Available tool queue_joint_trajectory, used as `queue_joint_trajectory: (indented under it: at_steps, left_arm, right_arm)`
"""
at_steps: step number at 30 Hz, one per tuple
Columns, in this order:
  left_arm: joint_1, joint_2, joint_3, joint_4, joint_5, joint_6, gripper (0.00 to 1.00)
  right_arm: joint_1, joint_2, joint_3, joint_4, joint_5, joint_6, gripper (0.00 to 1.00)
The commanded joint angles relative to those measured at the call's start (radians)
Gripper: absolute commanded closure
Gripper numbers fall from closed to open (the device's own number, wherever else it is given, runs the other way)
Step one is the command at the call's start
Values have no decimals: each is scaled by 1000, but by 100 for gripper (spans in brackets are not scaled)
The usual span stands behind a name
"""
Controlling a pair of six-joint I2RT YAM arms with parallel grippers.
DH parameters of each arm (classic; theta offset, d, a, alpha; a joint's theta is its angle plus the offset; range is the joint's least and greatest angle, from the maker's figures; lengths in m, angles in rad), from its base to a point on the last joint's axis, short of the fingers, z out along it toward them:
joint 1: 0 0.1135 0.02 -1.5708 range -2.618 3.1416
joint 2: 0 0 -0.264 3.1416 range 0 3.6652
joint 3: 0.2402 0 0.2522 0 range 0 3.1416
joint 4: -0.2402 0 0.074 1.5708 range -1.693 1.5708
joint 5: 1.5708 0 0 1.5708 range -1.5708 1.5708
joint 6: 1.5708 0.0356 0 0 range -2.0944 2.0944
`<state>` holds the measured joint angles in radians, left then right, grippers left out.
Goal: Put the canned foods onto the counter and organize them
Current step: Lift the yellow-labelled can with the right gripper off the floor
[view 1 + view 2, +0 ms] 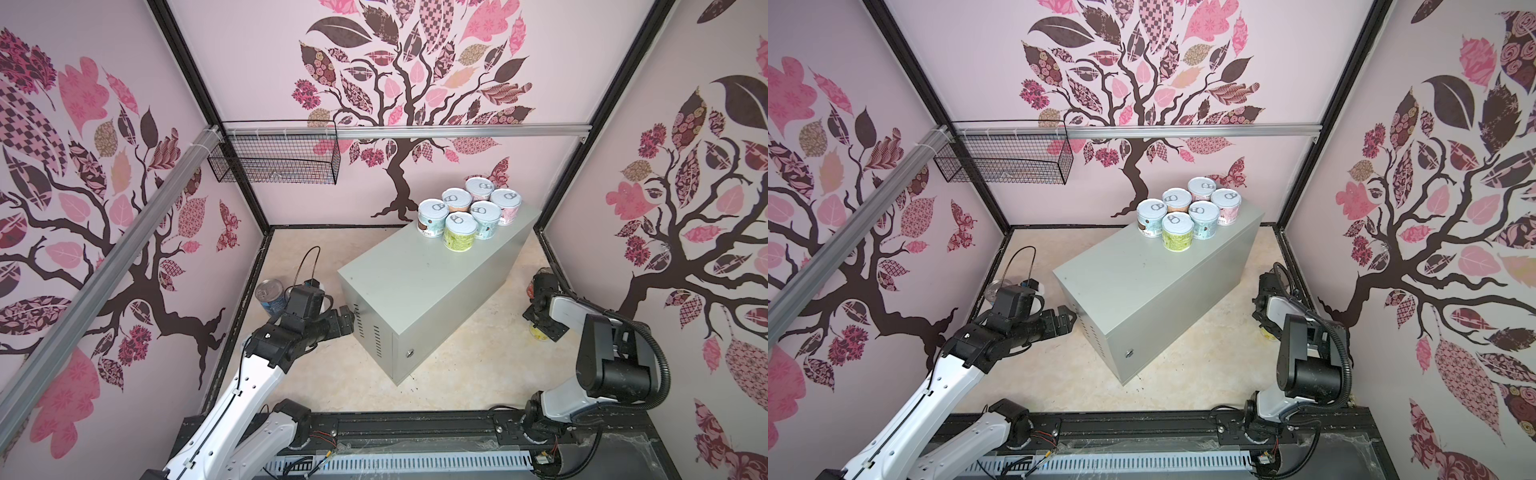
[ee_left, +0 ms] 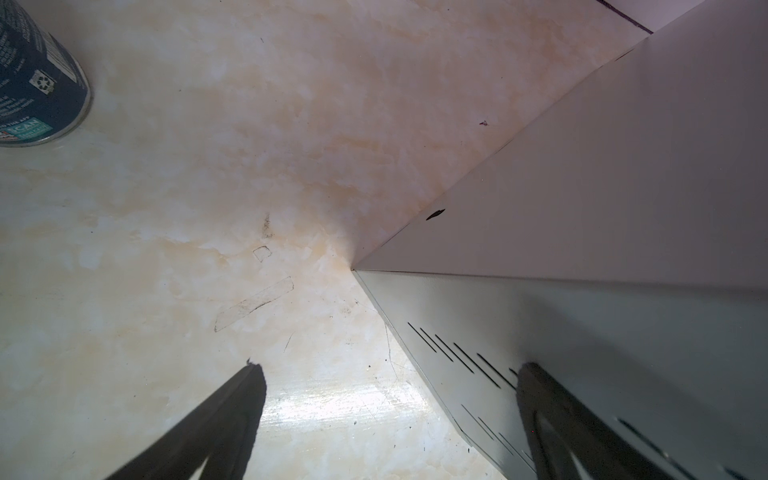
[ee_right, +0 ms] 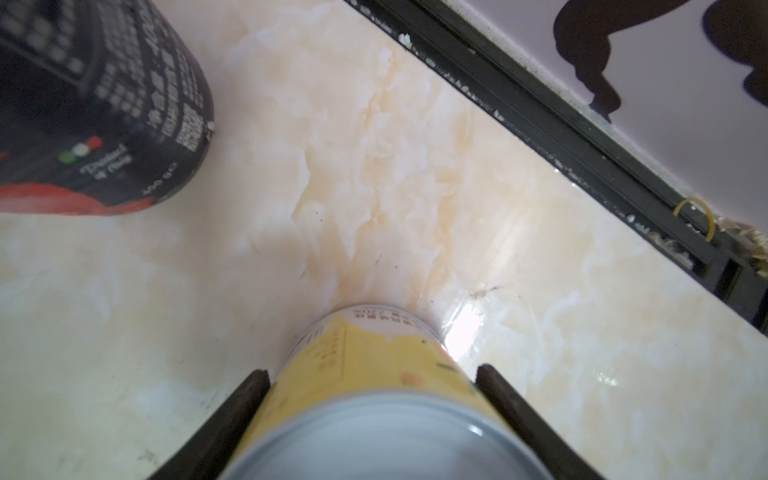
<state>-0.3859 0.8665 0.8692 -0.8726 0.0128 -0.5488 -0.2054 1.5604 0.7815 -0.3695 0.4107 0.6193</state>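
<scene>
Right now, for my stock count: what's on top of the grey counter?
Six short cans cluster at the far end of the counter; the rest is bare. The strip behind them is hidden.

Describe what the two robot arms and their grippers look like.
Both arms have white shells with black joints. The left arm carries a thin black cable; the right arm a ribbed black hose. The left gripper and right gripper have dark tapered jaws.

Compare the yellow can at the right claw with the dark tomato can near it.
Label: the yellow can is pale yellow; the dark can is black with red tomato. Grip: the right claw clasps the yellow can's sides; the dark can stands free. Both stand upright on the tabletop.
</scene>
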Motion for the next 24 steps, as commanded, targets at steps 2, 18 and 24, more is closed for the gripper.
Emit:
queue_joint_trajectory:
  at_steps: [2, 18, 24]
  left_arm:
    - [4, -8, -28, 17, 2, 12, 2]
    - [4, -27, -28, 14, -22, 9, 2]
    - [3, -42, -29, 8, -32, 6, 2]
  right_arm:
    - [-3, -3, 27, -18, -2, -42, 38]
    - [-2, -263, -81, 57, -270, -156, 47]
    - [3, -325, -82, 19, -371, -196, 49]
